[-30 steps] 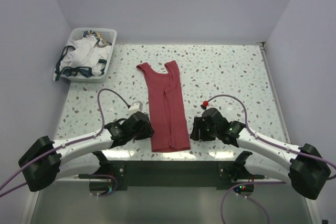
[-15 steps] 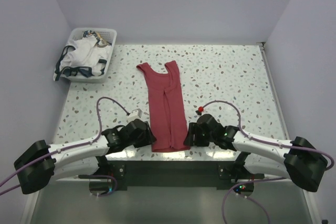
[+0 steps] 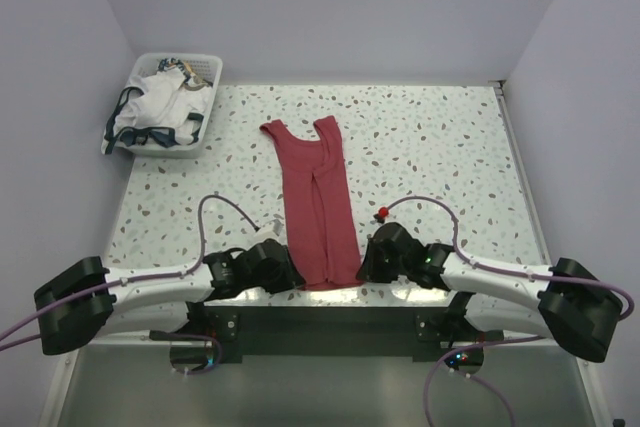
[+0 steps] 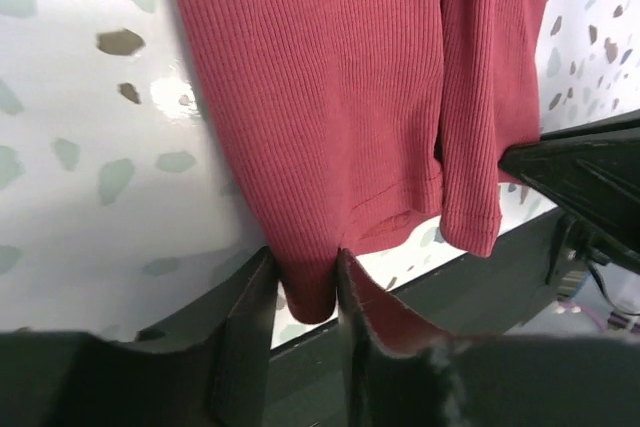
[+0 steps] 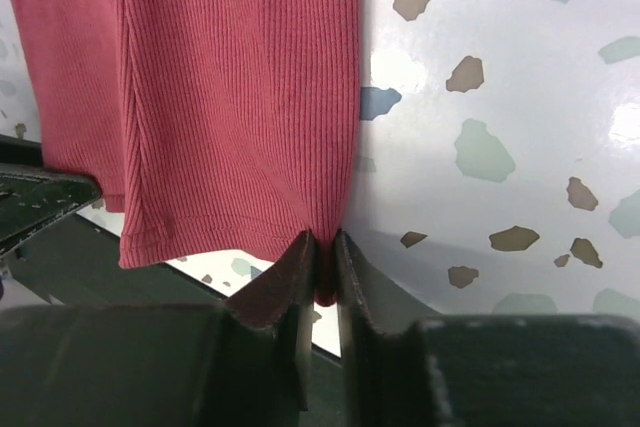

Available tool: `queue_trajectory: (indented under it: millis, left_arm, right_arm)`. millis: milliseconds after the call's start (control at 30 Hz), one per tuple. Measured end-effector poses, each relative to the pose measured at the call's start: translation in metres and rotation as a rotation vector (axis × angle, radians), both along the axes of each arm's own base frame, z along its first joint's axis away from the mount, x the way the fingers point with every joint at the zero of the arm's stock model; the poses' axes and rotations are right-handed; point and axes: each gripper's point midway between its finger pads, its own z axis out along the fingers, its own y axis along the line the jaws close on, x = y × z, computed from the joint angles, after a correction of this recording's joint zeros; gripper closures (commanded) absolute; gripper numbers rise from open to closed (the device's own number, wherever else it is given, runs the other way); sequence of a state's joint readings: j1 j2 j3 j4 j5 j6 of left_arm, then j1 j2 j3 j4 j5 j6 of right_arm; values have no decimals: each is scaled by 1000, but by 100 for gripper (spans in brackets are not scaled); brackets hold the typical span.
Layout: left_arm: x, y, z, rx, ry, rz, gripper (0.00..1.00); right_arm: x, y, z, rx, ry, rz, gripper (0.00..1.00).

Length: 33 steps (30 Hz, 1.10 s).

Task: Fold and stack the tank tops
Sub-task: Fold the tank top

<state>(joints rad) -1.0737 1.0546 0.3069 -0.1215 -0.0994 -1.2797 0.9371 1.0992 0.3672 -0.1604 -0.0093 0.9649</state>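
At the near edge of the speckled table, the dark red tank top lies flat, already doubled lengthwise into a narrow strip. Its straps point away from us and its hem lies just short of the table lip. The white tank top sits crumpled in the basket at the far left corner, well apart.

We see the left gripper with its jaws pinching the left hem corner, a fairly thick bunch of ribbed cloth filling the gap between them. The right gripper has its jaws pressed nearly together on the very tip of the right hem corner.

Our worry is the right-hand bite. It holds so little cloth that a lift could pull the corner free and drop that side. We also cannot tell whether either pinch has caught every layer. If only the upper layer is held, the tucked-in side panels would likely fall open as the hem rises.

The two grips differ in depth, so carrying the hem towards the straps may skew the fold. Stretchy ribbing would add to that by sagging between the arms.
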Motion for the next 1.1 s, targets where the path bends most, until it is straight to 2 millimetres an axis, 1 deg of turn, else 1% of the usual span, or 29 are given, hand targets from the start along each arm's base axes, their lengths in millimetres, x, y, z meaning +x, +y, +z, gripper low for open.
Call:
queue_trajectory:
  millis: [33, 67, 100, 133, 267, 367, 467, 600, 667, 733, 800, 867, 967, 1100]
  left_arm:
    - [-1, -2, 0, -6, 4, -2, 81]
    - [-3, -3, -3, -1, 12, -7, 86]
    - [-5, -4, -4, -4, 17, -12, 97]
    - [-7, -4, -5, -3, 20, -15, 100]
    - [-17, -8, -5, -7, 29, -39, 100]
    - [-32, -11, -5, -1, 39, -79, 100]
    - [-51, -13, -5, 20, 56, -125, 100]
    - [-59, -11, -1, 52, 33, -119, 100]
    - [-70, -5, -1, 78, 52, -136, 100]
    - [-71, 0, 2, 96, 59, -130, 100]
    - [-68, 4, 7, 107, 50, -115, 100]
    - [-59, 5, 13, 108, 42, -83, 100]
    - [-34, 7, 21, 104, 16, -15, 100]
    - [0, 9, 36, 102, -48, 50, 100]
  right_arm:
    - [-1, -1, 0, -4, 1, 2, 91]
    - [-1, -1, -1, -8, 0, 0, 96]
    - [-1, -2, -2, -14, -3, 1, 98]
    - [-1, -2, -2, -18, -5, 1, 100]
    - [-7, -5, -1, -40, -17, 15, 100]
    - [-17, -8, 5, -67, -42, 43, 100]
    - [-30, -8, 17, -78, -78, 76, 100]
    - [-46, -5, 36, -83, -125, 111, 100]
    - [-47, -3, 43, -98, -145, 115, 100]
    - [-44, -2, 49, -111, -165, 104, 100]
    - [-36, -1, 56, -130, -195, 81, 100]
    - [-28, 3, 63, -150, -225, 64, 100]
    - [-13, 13, 71, -188, -268, 48, 100]
    - [10, 21, 72, -223, -298, 21, 100]
